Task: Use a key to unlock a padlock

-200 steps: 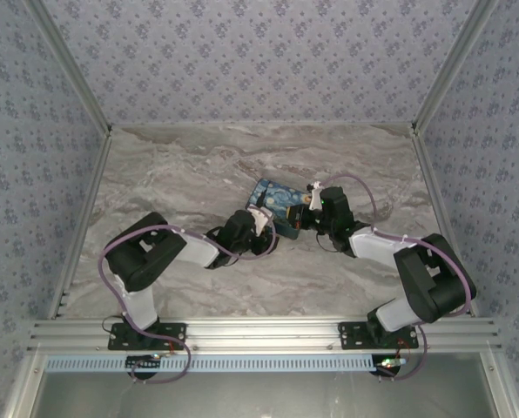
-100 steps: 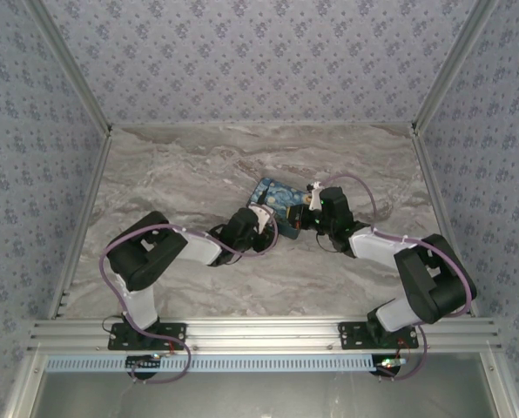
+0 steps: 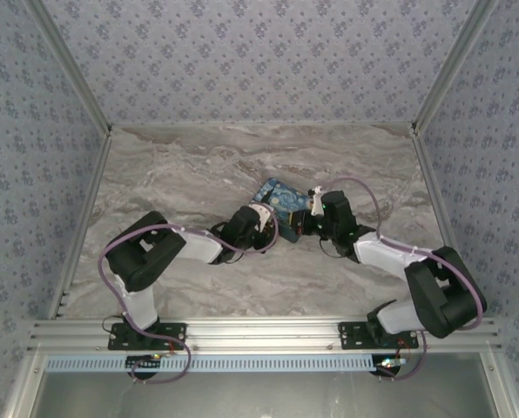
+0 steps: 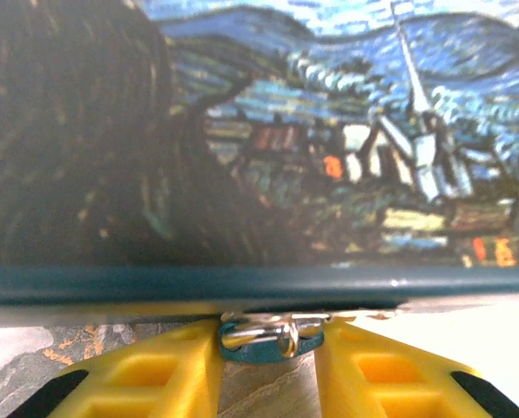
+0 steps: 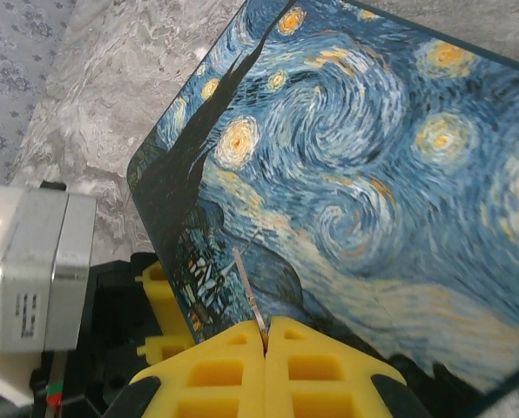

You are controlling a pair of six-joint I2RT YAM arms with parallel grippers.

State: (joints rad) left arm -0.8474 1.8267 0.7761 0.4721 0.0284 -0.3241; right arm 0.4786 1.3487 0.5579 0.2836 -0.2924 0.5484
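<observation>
- Padlock (image 4: 272, 338) sat right between the yellow fingers (image 4: 146, 374) of the left claw (image 4: 271, 364). Its silvery shackle was tucked under the lower edge of the box (image 4: 268, 283). Both fingers were closing in on its sides, so this claw was not yet closed on it.
- Left arm rose from its base, then ran out low across the table (image 3: 181, 174). Its claw was at the near-left side of the box.
- Right claw (image 5: 266, 338) was pinched fully together on the key (image 5: 249, 292). The thin blade stuck out ahead of the fingertips, against the box's painted face; whether it touched the box could not be told.
- Right arm stretched in from the other side, its claw at the box's near-right edge, near the left claw but apart from it.
- Box lay just ahead of both claws, its rim directly over the padlock.
- Left of the right claw stood the grey camera block (image 5: 33, 270) on the left wrist.
</observation>
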